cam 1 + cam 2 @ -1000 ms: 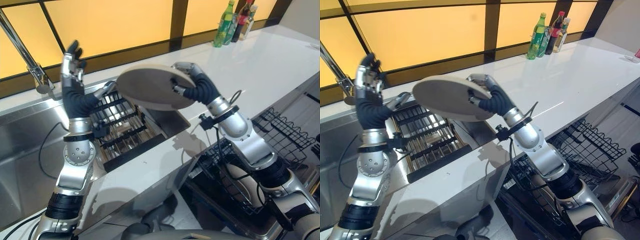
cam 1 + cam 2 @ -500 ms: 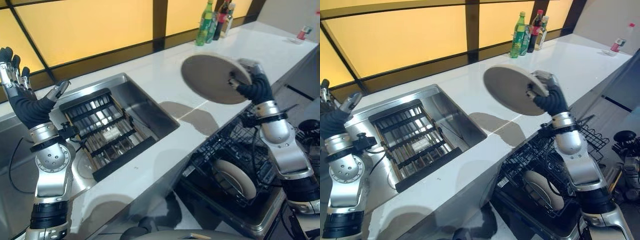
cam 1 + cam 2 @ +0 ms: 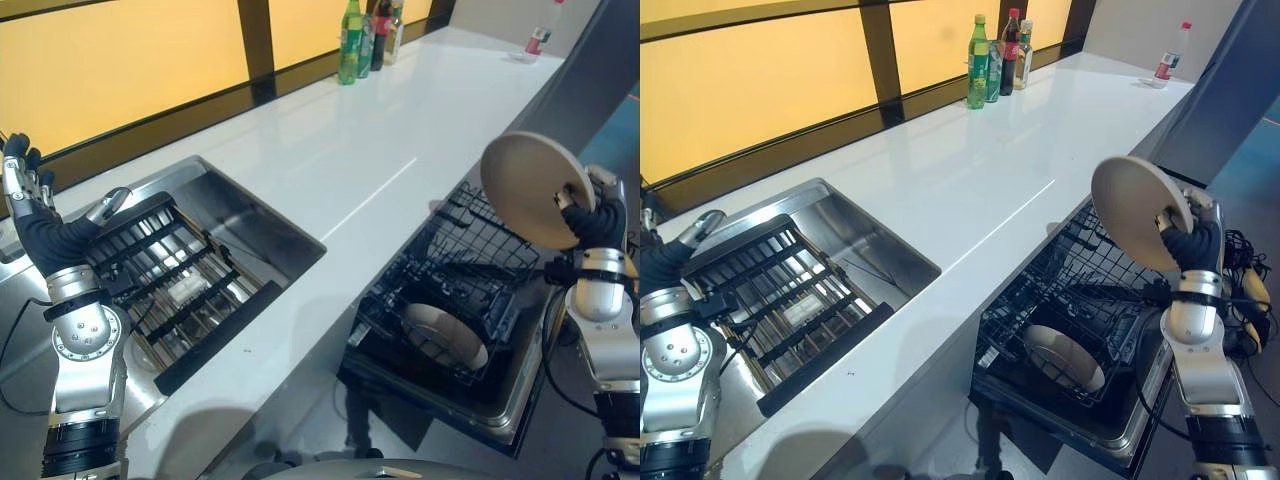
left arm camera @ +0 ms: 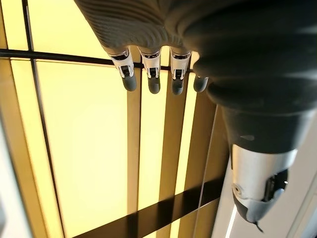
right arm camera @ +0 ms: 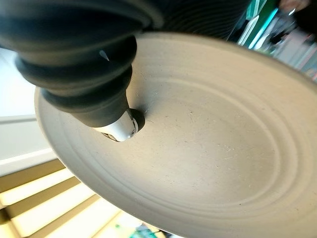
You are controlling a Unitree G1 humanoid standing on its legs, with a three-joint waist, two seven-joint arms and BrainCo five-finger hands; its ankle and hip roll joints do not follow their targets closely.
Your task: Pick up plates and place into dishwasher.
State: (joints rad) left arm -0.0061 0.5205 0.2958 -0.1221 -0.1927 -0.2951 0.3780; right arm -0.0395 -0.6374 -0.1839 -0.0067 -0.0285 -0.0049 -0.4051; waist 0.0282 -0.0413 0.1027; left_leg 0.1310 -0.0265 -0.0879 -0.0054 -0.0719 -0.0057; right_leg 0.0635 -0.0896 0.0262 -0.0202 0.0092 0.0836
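One plate [image 3: 446, 335] is already racked in the dishwasher [image 3: 470, 262], a second plate [image 3: 527, 188] sits pinched upright in the right hand [image 3: 588, 215] above that rack, not yet slotted, while the left hand [image 3: 28, 205] idles with straight fingers over the sink [image 3: 262, 212].

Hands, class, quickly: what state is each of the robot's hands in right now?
Left hand: open, raised beside the steel sink, holding nothing.
Right hand: shut on the round beige plate, above the black wire dishwasher rack.
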